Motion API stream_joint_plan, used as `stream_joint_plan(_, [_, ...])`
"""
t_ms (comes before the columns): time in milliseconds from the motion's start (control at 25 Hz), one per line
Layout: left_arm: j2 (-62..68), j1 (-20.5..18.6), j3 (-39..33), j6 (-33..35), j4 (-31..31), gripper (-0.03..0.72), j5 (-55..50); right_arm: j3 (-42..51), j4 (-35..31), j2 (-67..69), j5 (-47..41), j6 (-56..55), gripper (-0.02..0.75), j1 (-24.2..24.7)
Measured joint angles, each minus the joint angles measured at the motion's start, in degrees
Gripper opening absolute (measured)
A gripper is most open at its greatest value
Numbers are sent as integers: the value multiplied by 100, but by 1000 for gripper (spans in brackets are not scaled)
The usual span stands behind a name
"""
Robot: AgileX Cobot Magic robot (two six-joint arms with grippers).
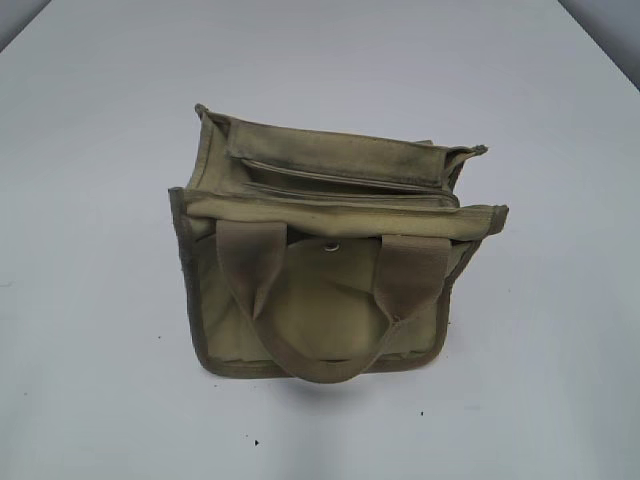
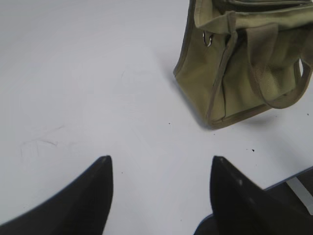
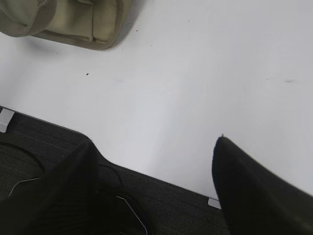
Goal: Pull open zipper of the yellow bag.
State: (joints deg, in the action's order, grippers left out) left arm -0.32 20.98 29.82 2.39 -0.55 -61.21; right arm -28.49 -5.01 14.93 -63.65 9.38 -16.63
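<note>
Both the left gripper [image 2: 161, 164] and right gripper [image 3: 154, 147] gape wide, empty, apart from the yellow bag [image 1: 330, 270].

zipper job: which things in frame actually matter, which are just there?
Part of the job:
- yellow bag, standing on the table
- zipper along the bag's top; pull tab not discernible
- left gripper, open, short of the bag
- right gripper, open, near the table edge

Just there:
- white table
- snap stud on the front pocket
- metal ring on the bag's side
</note>
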Motion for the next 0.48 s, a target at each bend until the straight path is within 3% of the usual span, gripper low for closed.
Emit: stream_joint_plan(480, [0, 0, -11, -4, 4, 471, 30, 71, 61, 0, 74, 0, 565, 0])
